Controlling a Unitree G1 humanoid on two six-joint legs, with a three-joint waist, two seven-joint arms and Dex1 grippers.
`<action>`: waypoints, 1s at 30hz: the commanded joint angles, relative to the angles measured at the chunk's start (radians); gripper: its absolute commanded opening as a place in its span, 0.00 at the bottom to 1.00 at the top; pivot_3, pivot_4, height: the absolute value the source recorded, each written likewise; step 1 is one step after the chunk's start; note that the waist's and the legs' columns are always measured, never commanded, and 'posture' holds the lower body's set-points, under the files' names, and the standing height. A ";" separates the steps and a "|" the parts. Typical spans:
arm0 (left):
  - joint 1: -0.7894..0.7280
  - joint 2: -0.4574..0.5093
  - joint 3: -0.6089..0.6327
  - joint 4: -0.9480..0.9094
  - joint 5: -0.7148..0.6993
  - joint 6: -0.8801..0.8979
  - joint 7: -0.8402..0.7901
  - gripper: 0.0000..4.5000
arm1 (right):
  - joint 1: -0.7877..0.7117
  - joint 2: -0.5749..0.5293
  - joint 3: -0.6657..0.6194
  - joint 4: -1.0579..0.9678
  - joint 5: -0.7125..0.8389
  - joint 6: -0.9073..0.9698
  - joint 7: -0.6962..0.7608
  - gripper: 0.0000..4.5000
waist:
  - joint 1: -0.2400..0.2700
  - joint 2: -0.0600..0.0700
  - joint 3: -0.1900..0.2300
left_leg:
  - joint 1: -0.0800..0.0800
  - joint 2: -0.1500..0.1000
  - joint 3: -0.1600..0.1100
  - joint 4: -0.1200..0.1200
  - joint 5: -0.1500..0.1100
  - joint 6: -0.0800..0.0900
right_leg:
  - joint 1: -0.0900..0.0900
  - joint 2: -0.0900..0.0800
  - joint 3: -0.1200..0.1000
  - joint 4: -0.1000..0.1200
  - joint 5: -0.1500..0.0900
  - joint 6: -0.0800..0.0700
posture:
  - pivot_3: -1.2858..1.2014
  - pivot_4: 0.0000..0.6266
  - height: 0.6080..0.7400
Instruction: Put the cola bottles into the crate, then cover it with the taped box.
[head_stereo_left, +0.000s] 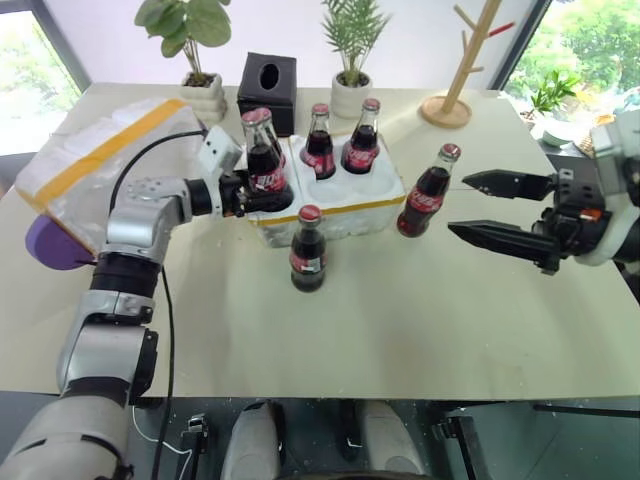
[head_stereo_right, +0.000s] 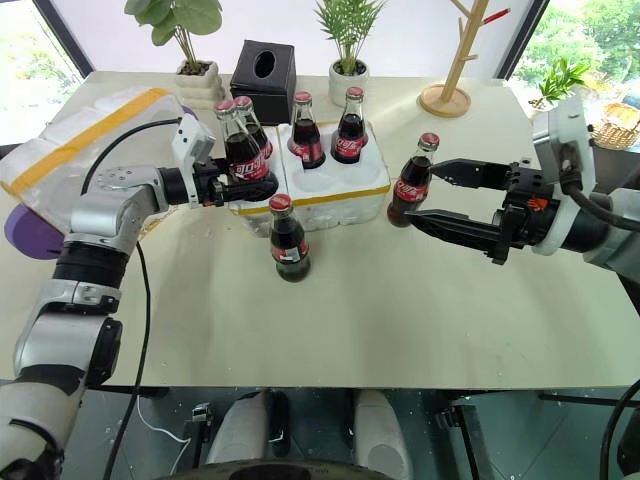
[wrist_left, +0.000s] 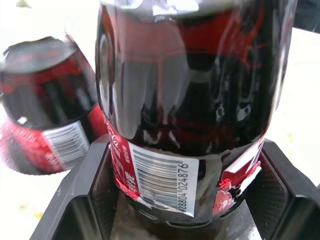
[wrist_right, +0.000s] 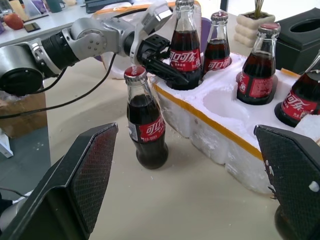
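A cola bottle (head_stereo_right: 243, 152) is clamped in the left gripper (head_stereo_right: 232, 180) over a near well of the crate (head_stereo_right: 330, 190), the right gripper (head_stereo_right: 420, 195) is held wide apart beside a table bottle (head_stereo_right: 409, 182), and a topple is risked if the held bottle is released off-centre.

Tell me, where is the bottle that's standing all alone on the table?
In the left eye view, the lone bottle stands upright on the table, just in front of the white foam crate, between the two arms.
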 joint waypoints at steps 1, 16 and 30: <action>-0.007 -0.020 0.010 -0.025 0.005 -0.026 -0.005 0.94 | -0.014 0.021 0.028 -0.019 -0.031 -0.040 -0.017 1.00 | 0.001 0.000 0.000 | 0.000 0.000 0.000 0.000 0.000 0.000 | 0.000 0.000 0.000 0.000 0.000 0.000 | 0.52 0.24 1.00; 0.092 0.296 0.224 -0.465 -0.253 0.322 -0.170 0.99 | -0.029 0.111 0.295 -0.048 -0.239 -0.157 -0.025 1.00 | -0.026 0.000 0.000 | 0.001 0.001 -0.001 0.000 0.000 0.000 | 0.001 0.001 0.000 0.002 0.000 0.000 | 0.52 0.24 1.00; 0.567 0.574 0.431 -0.821 -0.377 0.402 -0.254 0.99 | -0.209 0.467 0.649 0.198 -0.516 -0.272 -0.019 1.00 | -0.021 0.002 -0.001 | 0.001 0.000 0.000 0.000 0.001 -0.002 | 0.000 -0.001 0.000 0.003 -0.002 -0.003 | 0.52 0.24 1.00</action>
